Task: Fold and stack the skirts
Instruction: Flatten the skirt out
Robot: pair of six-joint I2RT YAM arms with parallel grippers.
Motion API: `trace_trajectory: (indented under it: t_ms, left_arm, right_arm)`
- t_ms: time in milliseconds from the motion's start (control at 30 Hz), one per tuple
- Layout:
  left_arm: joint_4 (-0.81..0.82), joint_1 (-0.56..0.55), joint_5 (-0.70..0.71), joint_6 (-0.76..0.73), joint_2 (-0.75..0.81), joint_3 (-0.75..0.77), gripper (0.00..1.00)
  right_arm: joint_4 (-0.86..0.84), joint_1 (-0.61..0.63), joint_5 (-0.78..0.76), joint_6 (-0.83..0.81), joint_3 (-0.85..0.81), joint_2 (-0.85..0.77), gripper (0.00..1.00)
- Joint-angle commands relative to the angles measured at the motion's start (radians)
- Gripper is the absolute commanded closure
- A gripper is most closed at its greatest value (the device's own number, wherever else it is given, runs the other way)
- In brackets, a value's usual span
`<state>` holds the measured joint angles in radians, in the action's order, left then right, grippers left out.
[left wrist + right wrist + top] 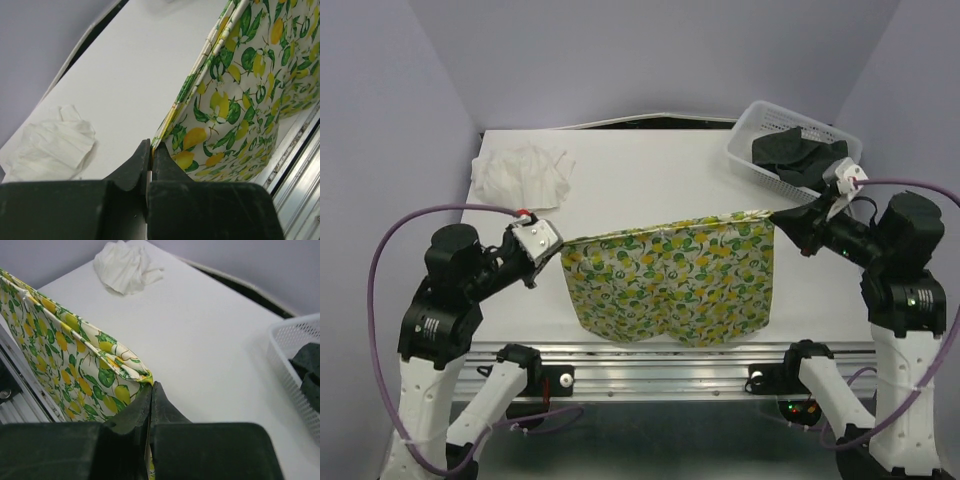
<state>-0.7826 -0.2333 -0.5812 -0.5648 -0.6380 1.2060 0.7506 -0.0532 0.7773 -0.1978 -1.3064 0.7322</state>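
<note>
No text, label, brand, number or sign is readable to you in any of the three views. The lemon-print skirt (670, 285) carries only its fruit-and-leaf pattern, no lettering. You see small pale marks on the left arm housing (428, 325), but they are too small to read.

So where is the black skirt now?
In the top view, the black skirt lies inside the white mesh basket at the far right corner of the table, just beyond the right claw.
</note>
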Motion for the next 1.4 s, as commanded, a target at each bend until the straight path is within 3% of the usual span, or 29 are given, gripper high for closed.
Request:
trace_trajectory:
  t_ms: [0, 233, 333, 567, 633, 700, 733, 800, 833, 867, 900, 967, 1100, 1367]
  left_arm:
    - [0.061, 0.028, 0.175, 0.003, -0.131, -0.086, 1.00]
    - [0.376, 0.025, 0.290, 0.091, -0.474, -0.151, 1.00]
    - [0.521, 0.023, 0.360, 0.132, -0.673, -0.097, 1.00]
    - [0.594, 0.014, 0.412, 0.128, -1.141, 0.165, 0.99]
    - [0.595, 0.014, 0.419, 0.129, -1.215, 0.229, 0.94]
    - [0.589, 0.011, 0.451, 0.134, -1.310, 0.330, 0.82]
    - [0.577, 0.011, 0.457, 0.135, -1.339, 0.367, 0.77]
    - [0.542, 0.011, 0.477, 0.138, -1.410, 0.467, 0.55]
    - [0.528, 0.006, 0.486, 0.138, -1.422, 0.496, 0.45]
    - [0.516, 0.005, 0.503, 0.138, -1.431, 0.519, 0.42]
    - [0.497, 0.005, 0.500, 0.144, -1.421, 0.542, 0.40]
    - [0.494, 0.003, 0.491, 0.151, -1.379, 0.526, 0.39]
    - [0.490, -0.009, 0.474, 0.161, -1.180, 0.353, 0.38]
    - [0.391, -0.026, 0.328, 0.238, -0.913, 0.026, 0.42]
  right_arm:
    - [-0.117, -0.037, -0.260, 0.017, 0.090, 0.172, 0.99]
    - [-0.377, -0.037, -0.361, 0.060, 0.107, 0.597, 0.99]
    - [-0.468, -0.037, -0.406, 0.074, 0.050, 0.780, 0.99]
    - [-0.563, -0.014, -0.466, 0.034, -0.060, 1.062, 0.99]
    - [-0.563, -0.004, -0.496, 0.031, -0.092, 1.133, 0.99]
    - [-0.547, -0.004, -0.527, 0.041, -0.134, 1.170, 0.91]
    - [-0.536, -0.004, -0.532, 0.041, -0.177, 1.184, 0.84]
    - [-0.484, 0.006, -0.530, 0.049, -0.229, 1.219, 0.64]
    - [-0.470, 0.006, -0.526, 0.043, -0.250, 1.222, 0.45]
    - [-0.447, 0.006, -0.517, 0.034, -0.289, 1.225, 0.24]
    - [-0.407, 0.006, -0.509, 0.026, -0.303, 1.219, 0.22]
    - [-0.372, 0.029, -0.460, -0.023, -0.304, 1.178, 0.21]
    - [-0.298, 0.102, -0.331, -0.139, -0.261, 1.118, 0.25]
    - [-0.186, 0.268, -0.349, -0.213, -0.295, 1.217, 0.39]
